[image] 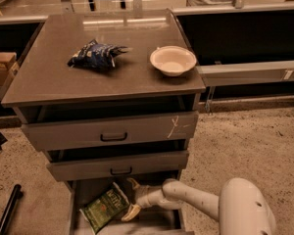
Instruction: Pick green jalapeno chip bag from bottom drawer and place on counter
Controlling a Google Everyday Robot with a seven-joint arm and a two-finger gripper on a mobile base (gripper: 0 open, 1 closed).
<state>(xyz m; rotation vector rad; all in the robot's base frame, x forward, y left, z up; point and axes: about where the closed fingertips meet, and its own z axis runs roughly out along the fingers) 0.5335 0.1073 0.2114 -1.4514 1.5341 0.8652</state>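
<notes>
The gripper (pixel 132 198) is down inside the bottom drawer (pixel 90 190), its two pale fingers (pixel 130 212) spread wide. One tip lies toward the back of the drawer and the other toward the front. They straddle the right end of the green jalapeno chip bag (pixel 105 208). Whether either tip actually touches the bag cannot be made out in the dim light, and nothing is clamped between them.

The bag lies flat and slanted on the drawer's grey floor, lettering up. Its lower left corner sits close to the frame's bottom edge, which also cuts off the drawer's front. The back of the drawer is hidden under the middle drawer (pixel 117 164).

The white arm (pixel 191 199) reaches in from the right and ends in a rounded white housing (pixel 245 209) that runs out of the frame at the bottom.

Above, the middle drawer and the top drawer (pixel 112 131) are each pulled out a little, their insides dark.

On the counter (pixel 54 77) lie a crumpled dark blue and white snack bag (pixel 95 55) to the left and a pale bowl (pixel 172 60) near the right edge, well apart. A cardboard box (pixel 1 67) shows partly at the left border.
</notes>
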